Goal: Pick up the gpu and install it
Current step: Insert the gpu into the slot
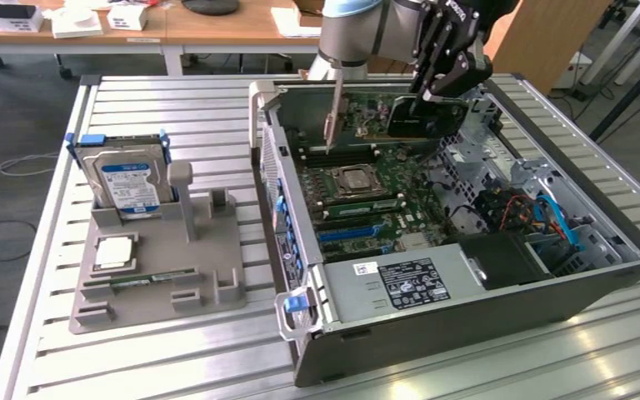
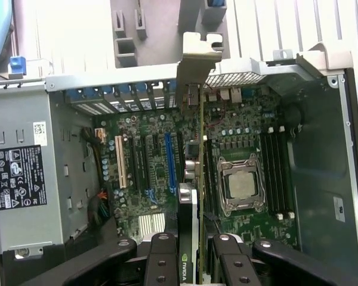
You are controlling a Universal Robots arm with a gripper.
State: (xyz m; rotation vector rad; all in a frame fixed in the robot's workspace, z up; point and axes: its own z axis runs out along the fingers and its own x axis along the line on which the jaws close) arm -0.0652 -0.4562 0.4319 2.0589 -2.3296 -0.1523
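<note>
The gpu (image 1: 392, 121) is held in the upper centre of the ext. view, over the open computer case (image 1: 587, 275). It is gripped by the gripper (image 1: 436, 93): the jaws are closed on the card's upper edge, at the end away from its silver bracket (image 1: 333, 117). The card is kept upright on its long edge, w/ the bracket hanging down toward the ext. view's left, near the case's rear wall. It is seen above the main board (image 1: 392, 217); whether its lower edge touches the board can't be told.

In the wrist view the gpu (image 2: 194, 205) is seen edge-on, clamped between the black fingers (image 2: 161, 262) of the gripper (image 2: 194, 265). It is lined up between the blue slot (image 2: 170, 158) and the processor socket (image 2: 241, 185), w/ its bracket (image 2: 198, 59) at the rear slot openings.

The power supply (image 1: 403, 283) is fitted at the case end toward the lower edge of the ext. view. On the worktop (image 1: 187, 108), at the ext. view's left, a grey holder (image 1: 209, 254) is placed; a hard drive (image 1: 126, 183) is stood upright in it, and a processor chip (image 1: 114, 252) and a RAM stick (image 1: 142, 282) are laid flat on it, well apart from the gpu.
</note>
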